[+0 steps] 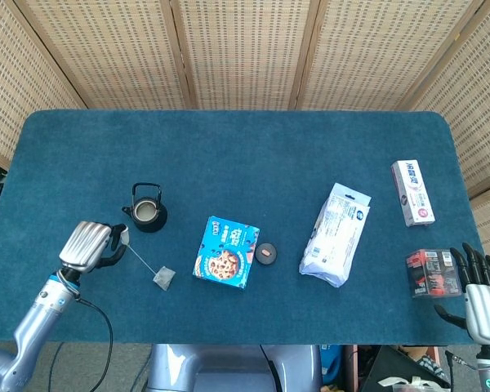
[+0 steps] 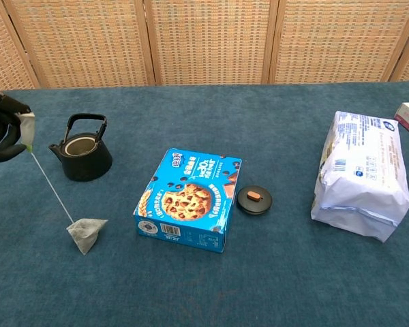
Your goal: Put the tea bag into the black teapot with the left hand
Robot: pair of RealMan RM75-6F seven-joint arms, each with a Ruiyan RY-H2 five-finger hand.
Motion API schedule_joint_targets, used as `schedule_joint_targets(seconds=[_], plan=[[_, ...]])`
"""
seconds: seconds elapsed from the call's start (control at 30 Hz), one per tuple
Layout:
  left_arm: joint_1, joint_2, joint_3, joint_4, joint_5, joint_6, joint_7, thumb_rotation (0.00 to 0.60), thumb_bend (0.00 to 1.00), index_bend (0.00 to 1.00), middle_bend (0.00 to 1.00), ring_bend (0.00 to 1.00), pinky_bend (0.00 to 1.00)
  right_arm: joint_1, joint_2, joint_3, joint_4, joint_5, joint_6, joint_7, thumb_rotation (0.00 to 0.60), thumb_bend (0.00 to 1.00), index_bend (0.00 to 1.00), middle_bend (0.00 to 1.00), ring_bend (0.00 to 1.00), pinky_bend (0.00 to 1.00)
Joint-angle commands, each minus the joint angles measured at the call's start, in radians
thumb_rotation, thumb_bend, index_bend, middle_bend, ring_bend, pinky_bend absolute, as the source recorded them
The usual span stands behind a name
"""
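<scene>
My left hand (image 1: 90,245) (image 2: 3,129) is raised at the table's left and pinches the paper tag of the tea bag's string. The string runs taut down and to the right to the tea bag (image 1: 163,278) (image 2: 86,234), which hangs at or just above the cloth; I cannot tell whether it touches. The black teapot (image 1: 147,212) (image 2: 84,153) stands open, lid off, just behind and to the right of that hand. Its round lid (image 1: 265,253) (image 2: 254,199) lies right of the cookie box. My right hand (image 1: 478,290) rests open at the near right edge.
A blue cookie box (image 1: 226,251) (image 2: 189,198) lies in the middle, right of the tea bag. A white bag (image 1: 336,233) (image 2: 362,174) lies further right. A white-pink box (image 1: 413,191) and a dark red packet (image 1: 431,273) sit near the right edge.
</scene>
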Motion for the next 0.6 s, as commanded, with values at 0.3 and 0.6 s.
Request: schedule_joint_targets(seconds=[0.3,0.6], plan=[[-0.037,0.049,-0.08,0.002,0.035,0.037,-0.098,0.6,0.45,0.76,0.7,0.65,0.65,-0.003,-0.002,0.0,0.012,0.005,-0.003,0.013,0.6,0.0,0.0,0.0,0.0,0.0],[-0.073,0.079,-0.129,0.024,0.008,0.017,-0.122,0.6,0.45,0.76,0.7,0.65,0.65,-0.001,-0.004,0.002,0.012,0.01,-0.01,0.01,0.6,0.0,0.0,0.0,0.0,0.0]])
